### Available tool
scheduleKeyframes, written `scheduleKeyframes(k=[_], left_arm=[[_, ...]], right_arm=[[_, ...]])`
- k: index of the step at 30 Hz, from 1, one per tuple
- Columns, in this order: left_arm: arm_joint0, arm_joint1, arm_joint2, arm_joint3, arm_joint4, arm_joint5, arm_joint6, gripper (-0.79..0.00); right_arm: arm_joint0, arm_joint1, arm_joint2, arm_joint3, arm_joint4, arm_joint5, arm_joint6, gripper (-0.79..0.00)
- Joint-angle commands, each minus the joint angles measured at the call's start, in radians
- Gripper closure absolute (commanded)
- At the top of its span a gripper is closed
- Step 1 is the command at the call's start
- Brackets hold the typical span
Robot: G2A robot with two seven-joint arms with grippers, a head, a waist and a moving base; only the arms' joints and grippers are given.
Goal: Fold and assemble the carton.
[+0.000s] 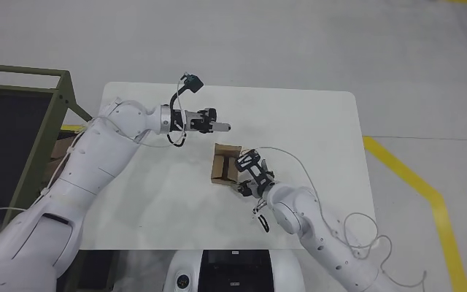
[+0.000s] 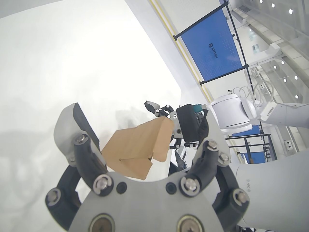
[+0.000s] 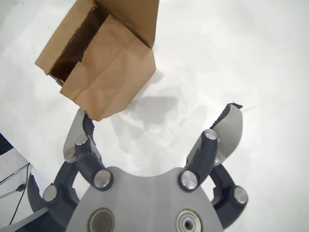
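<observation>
A small brown carton (image 1: 224, 162) stands partly folded on the white table (image 1: 306, 117), its top open and its flaps loose. My right gripper (image 1: 246, 166) sits just to the right of the carton, and it is open. In the right wrist view the carton (image 3: 103, 66) lies just ahead of the right gripper (image 3: 157, 112), with one flap corner overlapping a fingertip (image 3: 83, 121). My left gripper (image 1: 219, 126) hovers above the table behind the carton. It is open, and the left wrist view shows the carton (image 2: 135, 146) beyond this left gripper (image 2: 142, 109).
An olive-green metal frame (image 1: 44, 87) stands off the table's left edge. A yellow floor line (image 1: 412, 175) runs past the right side. A thin cable (image 1: 292, 157) trails from the right arm over the table.
</observation>
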State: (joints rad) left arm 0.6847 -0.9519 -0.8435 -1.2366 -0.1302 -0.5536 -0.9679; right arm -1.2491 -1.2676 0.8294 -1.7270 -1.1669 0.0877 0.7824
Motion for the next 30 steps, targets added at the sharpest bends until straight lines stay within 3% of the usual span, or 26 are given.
scheduleKeyframes(k=[1,13,22,30], left_arm=[[-0.002,-0.003,0.003,0.0,0.004,0.001,-0.002,-0.785],[-0.027,-0.028,0.04,0.03,-0.018,-0.022,-0.068,-0.785],[-0.047,-0.046,0.065,0.072,-0.067,-0.1,-0.141,-0.785],[-0.055,-0.034,0.094,0.067,-0.132,-0.108,-0.191,-0.785]], right_arm=[[0.001,-0.002,0.005,0.007,0.006,0.006,0.0,-0.785],[-0.003,-0.012,0.04,0.015,0.046,0.036,-0.054,-0.785],[-0.012,-0.014,0.091,0.023,0.11,0.029,-0.091,-0.785],[-0.036,-0.011,0.135,0.021,0.146,0.019,-0.11,-0.785]])
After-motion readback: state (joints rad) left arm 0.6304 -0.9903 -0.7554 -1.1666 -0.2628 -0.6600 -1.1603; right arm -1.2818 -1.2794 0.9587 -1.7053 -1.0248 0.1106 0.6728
